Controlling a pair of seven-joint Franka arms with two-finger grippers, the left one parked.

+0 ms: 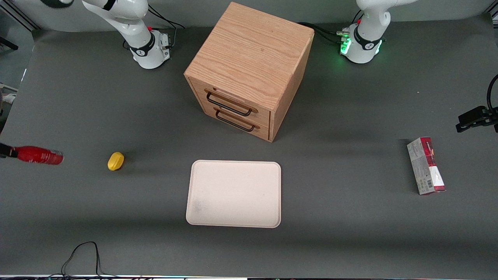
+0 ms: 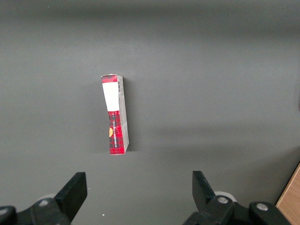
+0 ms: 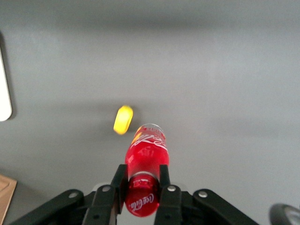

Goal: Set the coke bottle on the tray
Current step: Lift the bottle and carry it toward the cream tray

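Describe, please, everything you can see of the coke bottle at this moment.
The coke bottle is small, slim and glossy red, with a red cap bearing white script and white lettering on its body; it looks like plastic. It is held lengthwise, roughly horizontal, clamped near its cap end between the two fingers of the right arm's tool, above the grey table at the working arm's end. Nothing else touches it. A small yellow object lies below, between it and the empty cream tray.
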